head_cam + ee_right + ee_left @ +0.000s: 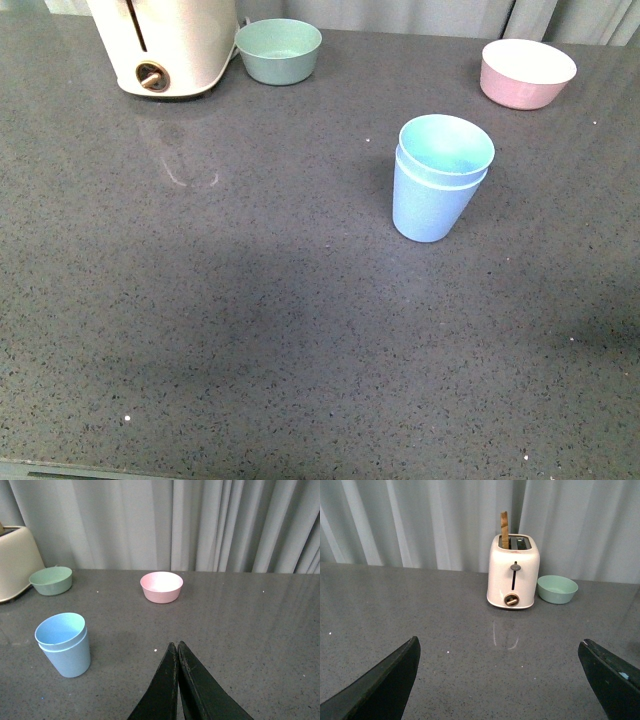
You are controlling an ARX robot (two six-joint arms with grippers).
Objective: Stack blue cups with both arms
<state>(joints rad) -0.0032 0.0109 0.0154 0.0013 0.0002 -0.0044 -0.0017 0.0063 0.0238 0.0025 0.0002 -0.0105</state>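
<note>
Blue cups (440, 180) sit nested on the counter, stacking apparently done; left gripper (500, 680) gapes empty, right gripper (177, 655) is closed, empty.

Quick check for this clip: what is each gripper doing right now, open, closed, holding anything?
Left gripper: open, jaws spread wide, holding nothing.
Right gripper: closed, fingertips together, holding nothing; the stacked blue cups stand apart from it.
</note>
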